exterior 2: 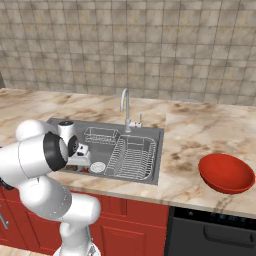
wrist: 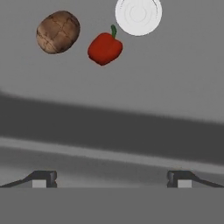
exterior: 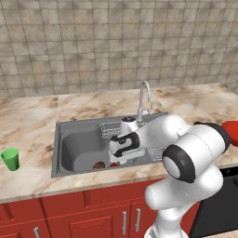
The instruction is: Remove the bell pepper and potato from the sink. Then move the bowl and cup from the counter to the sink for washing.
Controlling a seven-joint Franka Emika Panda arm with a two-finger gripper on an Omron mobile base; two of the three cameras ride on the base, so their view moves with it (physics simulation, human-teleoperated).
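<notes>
1. Where the counter runs left of the sink (exterior: 65, 139), the cup (exterior: 10, 159) stands upright, bright green and tapered.
2. Inside the basin, the potato (wrist: 57, 32) is brown and mottled, at 9 o'clock from the glossy red pepper (wrist: 104, 47), close beside it, apart.
3. At 1 o'clock from the pepper lies the round drain (wrist: 138, 13).
4. Over the sink's front edge, the gripper (wrist: 111, 178) points down with fingers spread wide, grasping nothing.
5. Far right on the counter sits the wide red bowl (exterior 2: 226, 173).
</notes>
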